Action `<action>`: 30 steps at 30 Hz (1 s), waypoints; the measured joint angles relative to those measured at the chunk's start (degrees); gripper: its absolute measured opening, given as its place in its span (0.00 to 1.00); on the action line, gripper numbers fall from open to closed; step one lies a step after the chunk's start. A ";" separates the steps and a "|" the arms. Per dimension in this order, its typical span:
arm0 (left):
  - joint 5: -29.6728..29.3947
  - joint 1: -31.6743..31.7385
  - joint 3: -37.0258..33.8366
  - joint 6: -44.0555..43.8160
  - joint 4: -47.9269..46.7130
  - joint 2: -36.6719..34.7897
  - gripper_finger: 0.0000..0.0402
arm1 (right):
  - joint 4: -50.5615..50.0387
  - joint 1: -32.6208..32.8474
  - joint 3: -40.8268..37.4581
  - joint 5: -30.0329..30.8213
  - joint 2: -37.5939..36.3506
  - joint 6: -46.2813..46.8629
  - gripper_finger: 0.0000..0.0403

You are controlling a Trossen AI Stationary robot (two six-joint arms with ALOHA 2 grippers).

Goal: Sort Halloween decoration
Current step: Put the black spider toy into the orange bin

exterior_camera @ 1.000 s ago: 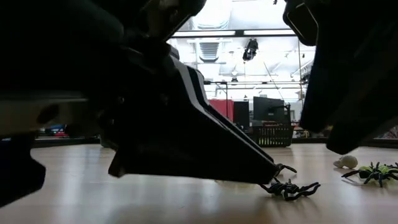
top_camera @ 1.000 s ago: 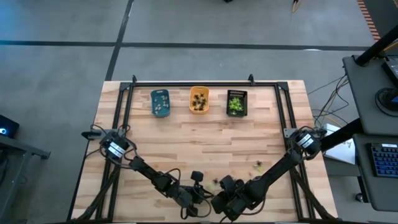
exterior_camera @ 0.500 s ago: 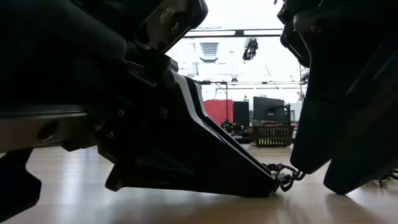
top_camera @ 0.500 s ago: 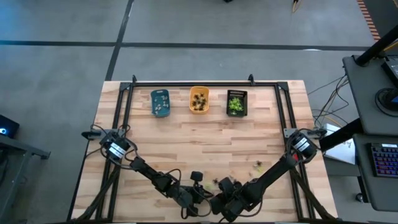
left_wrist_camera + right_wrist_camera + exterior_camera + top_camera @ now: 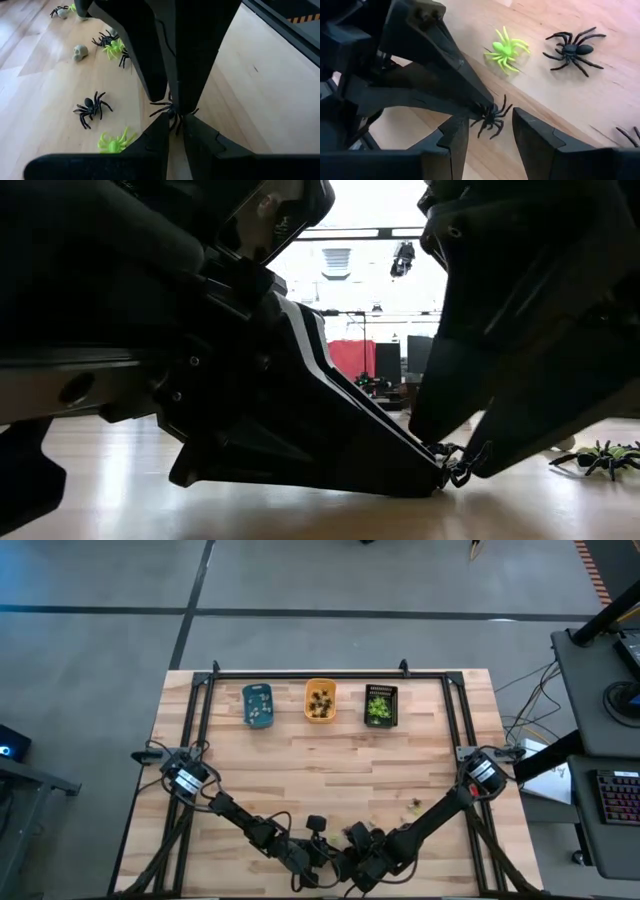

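Black spider (image 5: 491,116) — pinched at the fingertips of the left gripper (image 5: 173,121) at the table's (image 5: 420,755) near edge, centre — with the right gripper (image 5: 490,125) meeting it tip to tip, fingers spread either side of the spider; loose spiders, black (image 5: 90,107) and yellow-green (image 5: 115,144), lie just beside.
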 joint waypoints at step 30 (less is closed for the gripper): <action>0.00 -0.19 -0.04 -0.21 0.22 -0.03 0.10 | -1.07 -0.22 -0.28 -1.65 -0.01 -1.03 0.02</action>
